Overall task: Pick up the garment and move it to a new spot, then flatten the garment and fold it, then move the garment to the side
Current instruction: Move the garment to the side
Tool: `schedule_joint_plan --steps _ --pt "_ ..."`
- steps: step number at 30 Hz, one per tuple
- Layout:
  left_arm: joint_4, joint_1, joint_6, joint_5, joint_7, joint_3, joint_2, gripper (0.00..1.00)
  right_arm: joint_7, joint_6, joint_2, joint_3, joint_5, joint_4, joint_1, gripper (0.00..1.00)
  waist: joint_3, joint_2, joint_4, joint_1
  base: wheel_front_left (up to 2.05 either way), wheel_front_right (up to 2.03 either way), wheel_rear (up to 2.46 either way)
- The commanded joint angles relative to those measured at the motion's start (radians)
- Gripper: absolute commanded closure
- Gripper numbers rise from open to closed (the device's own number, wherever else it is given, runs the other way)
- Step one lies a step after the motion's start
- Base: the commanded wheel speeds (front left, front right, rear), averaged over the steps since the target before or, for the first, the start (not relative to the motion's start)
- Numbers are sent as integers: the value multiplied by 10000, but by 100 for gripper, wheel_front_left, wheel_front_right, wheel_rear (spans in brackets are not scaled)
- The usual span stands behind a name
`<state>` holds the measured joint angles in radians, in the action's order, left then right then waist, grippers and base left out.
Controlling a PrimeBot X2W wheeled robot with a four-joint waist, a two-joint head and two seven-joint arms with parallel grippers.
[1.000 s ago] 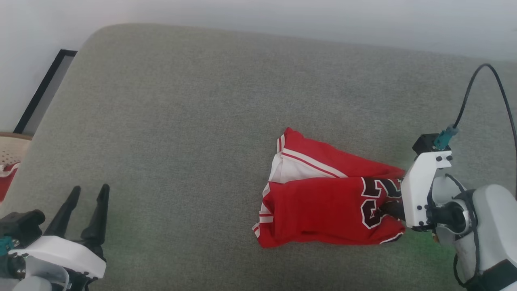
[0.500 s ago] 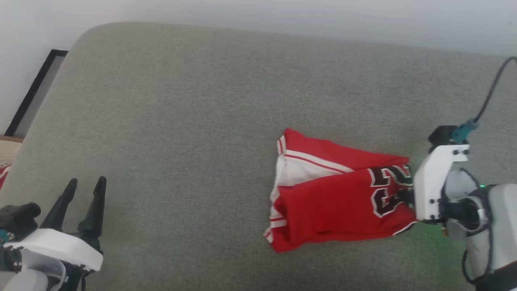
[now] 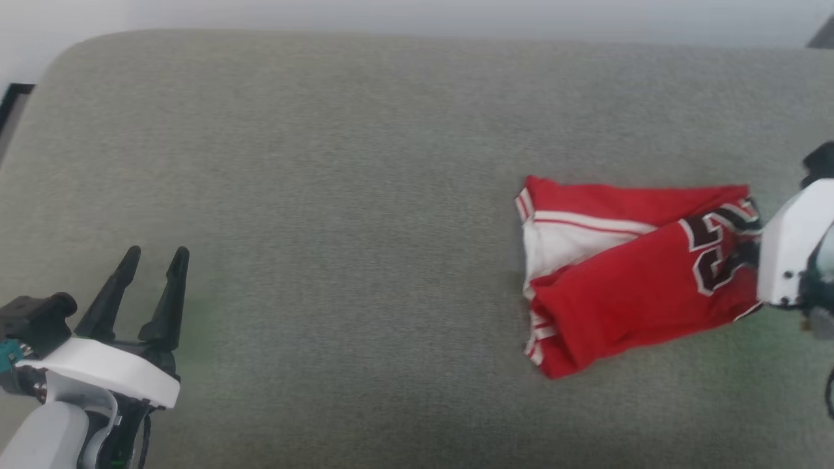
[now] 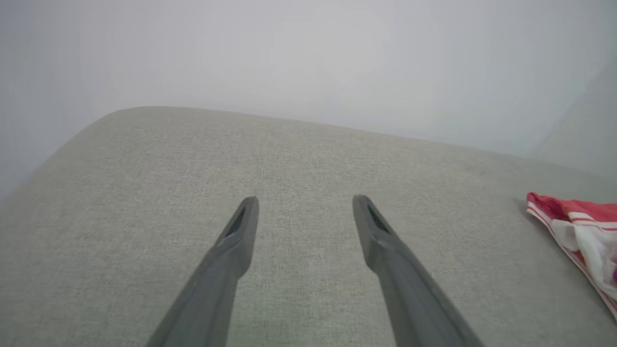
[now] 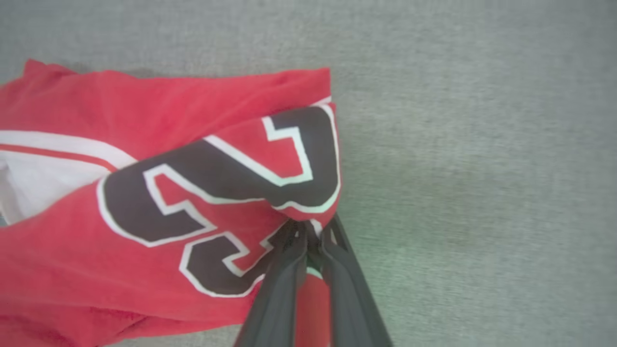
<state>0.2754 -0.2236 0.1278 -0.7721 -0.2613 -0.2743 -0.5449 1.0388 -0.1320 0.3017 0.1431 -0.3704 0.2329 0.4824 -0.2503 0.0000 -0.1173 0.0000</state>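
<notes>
I see the garment (image 3: pixel 625 273), red with a white sleeve panel and striped trim, lying bunched and folded over itself on the right part of the grey-green cushion (image 3: pixel 326 163), with its dark, white-outlined block characters at the end nearest the right edge. My right gripper (image 5: pixel 311 230) is pinched tight on the garment's edge just beside those characters, with red cloth caught between its jaws. My left gripper (image 3: pixel 158 253) sits well apart from the garment at the lower left, its jaws spread wide over bare cushion.
</notes>
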Motion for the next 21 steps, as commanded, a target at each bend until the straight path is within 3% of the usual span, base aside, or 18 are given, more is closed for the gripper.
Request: schedule_joint_plan --steps 1,21 --pt "-111 -227 36 121 -43 -17 -25 0 -70 28 113 235 266 -225 226 100 -211 0 347 0 0 0 0" --pt "-1121 -1176 36 154 -43 -482 -302 0 -943 27 1122 1790 2244 -1243 1547 100 -1550 0 1795 0 0 0 0"
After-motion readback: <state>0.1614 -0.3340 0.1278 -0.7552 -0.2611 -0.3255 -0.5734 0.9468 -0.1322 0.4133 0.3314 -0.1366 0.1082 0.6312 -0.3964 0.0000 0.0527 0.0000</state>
